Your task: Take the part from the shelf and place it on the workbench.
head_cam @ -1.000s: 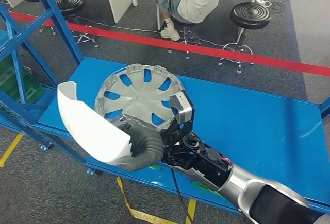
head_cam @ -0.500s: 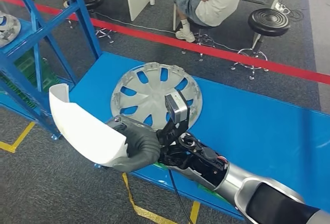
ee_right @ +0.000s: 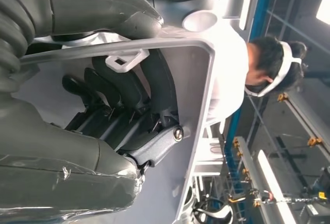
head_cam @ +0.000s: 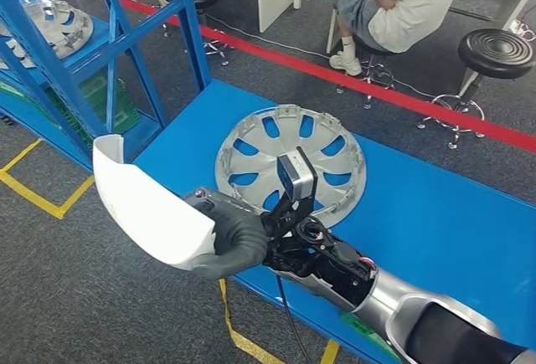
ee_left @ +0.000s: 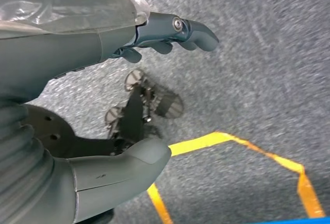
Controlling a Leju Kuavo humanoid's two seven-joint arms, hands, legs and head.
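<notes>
**White part in the right hand, hanging off the near edge of the worktop**

The right hand [head_cam: 230, 238] is gripping a white curved part [head_cam: 148, 209], its fingers [ee_right: 128, 87] wrapped round the part's rim with the thumb pressing the outside. The part is hanging over the grey floor [head_cam: 95, 314], just off the near edge of the blue worktop [head_cam: 430, 213]. Its long axis is running away from the hand toward the shelf side, roughly along that edge.

The left hand [ee_left: 97, 95] is hanging over the floor with fingers apart, holding nothing.

Just beyond the right hand, a silver hubcap [head_cam: 291, 159] is lying flat on the worktop, filling its near-left end. To my eye, open blue surface is lying to the right of the hubcap, so setting down there is looking safer than over the spokes.

Further left the blue shelf [head_cam: 75, 54] is standing, another hubcap [head_cam: 60, 25] on it. A seated person [head_cam: 404, 4] is beyond the red floor line [head_cam: 379, 88].
</notes>
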